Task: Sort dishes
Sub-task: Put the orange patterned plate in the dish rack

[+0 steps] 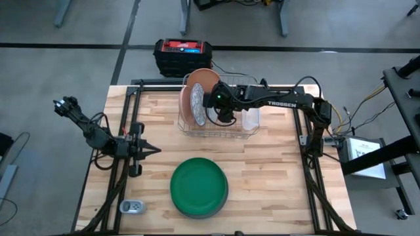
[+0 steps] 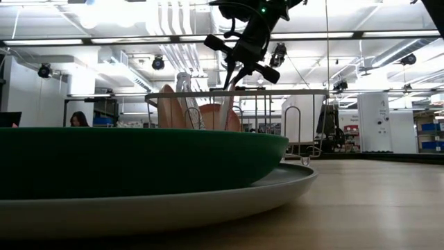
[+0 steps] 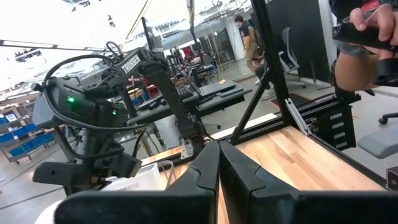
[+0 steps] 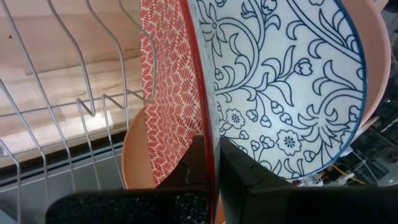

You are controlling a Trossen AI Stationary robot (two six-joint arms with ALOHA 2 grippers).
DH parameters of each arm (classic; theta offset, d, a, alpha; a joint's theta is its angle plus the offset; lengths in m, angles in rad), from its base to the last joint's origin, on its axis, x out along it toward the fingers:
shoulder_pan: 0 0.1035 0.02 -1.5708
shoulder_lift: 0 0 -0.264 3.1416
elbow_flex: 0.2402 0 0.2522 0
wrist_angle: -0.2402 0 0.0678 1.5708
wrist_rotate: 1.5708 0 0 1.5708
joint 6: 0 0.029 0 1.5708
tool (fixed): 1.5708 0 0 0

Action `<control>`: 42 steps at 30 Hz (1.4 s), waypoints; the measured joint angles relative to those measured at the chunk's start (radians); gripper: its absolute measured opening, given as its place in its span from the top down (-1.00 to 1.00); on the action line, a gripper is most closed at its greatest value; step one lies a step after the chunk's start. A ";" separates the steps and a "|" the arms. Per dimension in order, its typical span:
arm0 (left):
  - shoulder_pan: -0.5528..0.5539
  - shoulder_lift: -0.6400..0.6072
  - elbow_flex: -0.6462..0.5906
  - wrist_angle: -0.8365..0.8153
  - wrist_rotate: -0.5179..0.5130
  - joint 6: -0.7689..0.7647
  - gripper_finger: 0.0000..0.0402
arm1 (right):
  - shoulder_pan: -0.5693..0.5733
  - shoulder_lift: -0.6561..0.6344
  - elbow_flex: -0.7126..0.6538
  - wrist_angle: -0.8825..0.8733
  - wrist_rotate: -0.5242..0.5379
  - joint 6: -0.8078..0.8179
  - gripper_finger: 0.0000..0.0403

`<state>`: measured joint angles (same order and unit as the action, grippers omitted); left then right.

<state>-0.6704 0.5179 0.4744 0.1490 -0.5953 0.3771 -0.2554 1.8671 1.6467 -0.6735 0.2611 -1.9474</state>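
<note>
Table: "TROSSEN" arm, right gripper pinches red-patterned plate.

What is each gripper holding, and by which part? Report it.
The right gripper pinches the rim of the red-and-white patterned plate standing in the wire rack. The left gripper holds nothing.

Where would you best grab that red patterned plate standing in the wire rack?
By its upper rim, coming from above. The red patterned plate stands on edge between the wire rack prongs with a blue-flowered plate beside it, so only the thin rim is free. The right gripper straddles it there.
</note>
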 joint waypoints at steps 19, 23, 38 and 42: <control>0.000 0.000 0.038 0.024 0.000 -0.014 1.00 | -0.007 0.000 -0.007 -0.002 -0.008 0.062 0.99; 0.000 0.000 0.064 0.022 0.000 -0.079 1.00 | -0.007 0.000 -0.008 -0.001 -0.008 0.045 0.99; 0.000 0.028 0.071 -0.058 0.000 -0.121 1.00 | -0.007 0.000 -0.011 0.000 -0.025 0.039 0.99; 0.000 0.044 0.071 -0.063 0.000 -0.125 1.00 | -0.008 0.000 -0.012 0.000 -0.039 0.043 0.99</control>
<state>-0.6705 0.5623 0.5449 0.0856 -0.5949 0.2523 -0.2638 1.8675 1.6350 -0.6739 0.2217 -1.9043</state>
